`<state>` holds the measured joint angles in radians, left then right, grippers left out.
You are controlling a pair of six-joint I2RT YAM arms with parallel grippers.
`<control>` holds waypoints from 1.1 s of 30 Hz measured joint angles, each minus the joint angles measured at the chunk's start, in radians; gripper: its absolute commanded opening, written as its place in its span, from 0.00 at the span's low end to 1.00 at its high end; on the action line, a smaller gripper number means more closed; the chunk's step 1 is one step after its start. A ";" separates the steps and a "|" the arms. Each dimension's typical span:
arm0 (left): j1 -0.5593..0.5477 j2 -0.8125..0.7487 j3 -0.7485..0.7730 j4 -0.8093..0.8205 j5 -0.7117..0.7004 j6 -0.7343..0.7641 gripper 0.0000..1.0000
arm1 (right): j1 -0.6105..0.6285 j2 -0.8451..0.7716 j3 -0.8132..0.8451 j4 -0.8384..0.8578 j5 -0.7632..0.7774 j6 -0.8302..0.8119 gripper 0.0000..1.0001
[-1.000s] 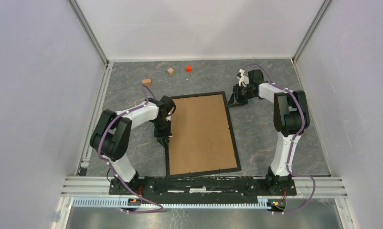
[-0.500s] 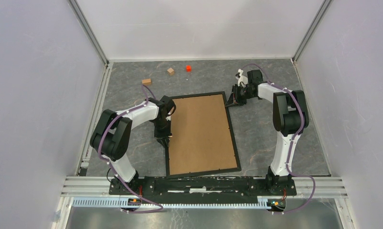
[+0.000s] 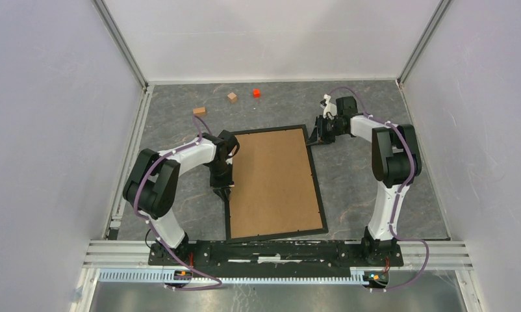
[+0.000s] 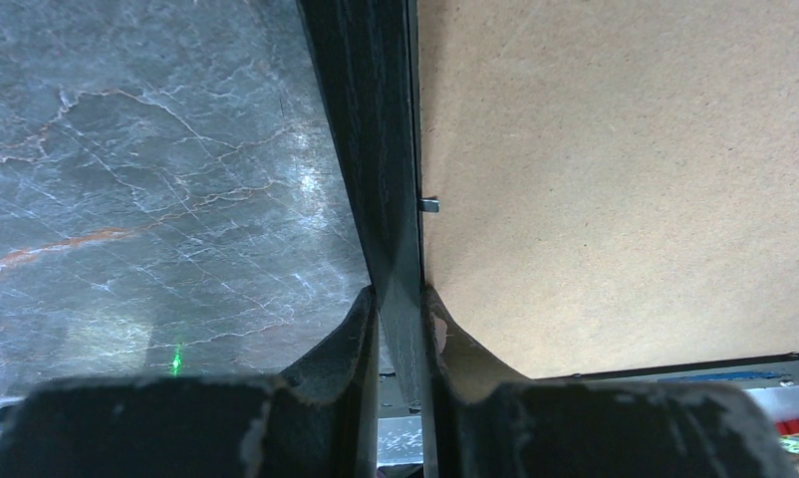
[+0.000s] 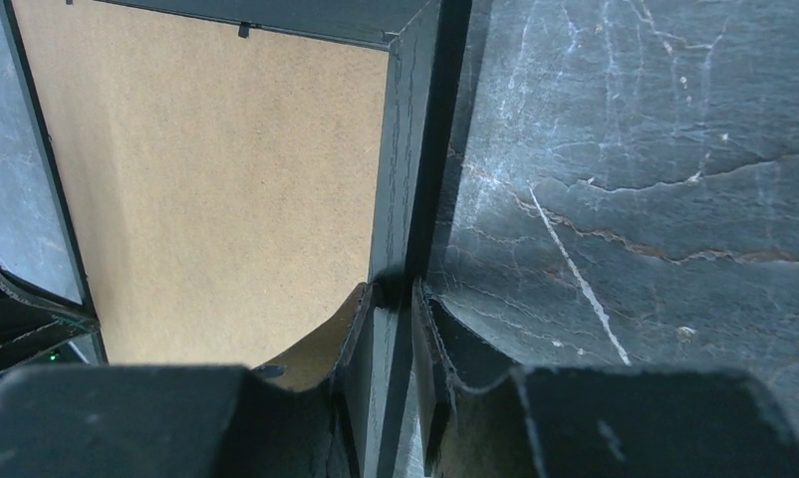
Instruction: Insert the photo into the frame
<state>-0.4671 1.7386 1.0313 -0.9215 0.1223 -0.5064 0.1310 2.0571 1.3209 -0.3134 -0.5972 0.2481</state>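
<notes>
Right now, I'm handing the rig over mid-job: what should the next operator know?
Left gripper: shut on the left rail of the frame, near its middle.
Right gripper: part open around the right rail, by the far corner.
The frame lies face down on the table, with the brown backing board seated in it.
Photo: not visible; whether it is under the board cannot be told.
Left: confirm the photo is in, then release.

Hidden beneath brown backing board (image 3: 271,182): front of frame (image 3: 317,182), any contents | cut by left-wrist edges: left rail, board, blurred body of left gripper (image 4: 398,294) | cut by right-wrist edges: right rail, board, blurred body of right gripper (image 5: 394,287) | from above: both sets of fingertips too small to resolve
</notes>
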 measured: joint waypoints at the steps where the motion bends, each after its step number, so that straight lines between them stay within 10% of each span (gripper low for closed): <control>1: 0.000 0.000 0.000 0.000 0.000 0.000 0.02 | 0.002 -0.005 -0.007 0.008 0.005 0.002 0.26; 12: 0.000 0.006 0.006 -0.007 0.001 0.009 0.02 | 0.093 -0.135 -0.217 0.250 0.241 0.095 0.28; 33: -0.006 0.008 0.005 -0.018 0.013 0.009 0.02 | 0.445 0.026 0.129 0.021 0.891 -0.045 0.46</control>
<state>-0.4728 1.7462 1.0363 -0.9390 0.1352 -0.4973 0.5762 2.0834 1.4498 -0.2920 0.2935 0.2028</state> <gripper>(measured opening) 0.221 0.405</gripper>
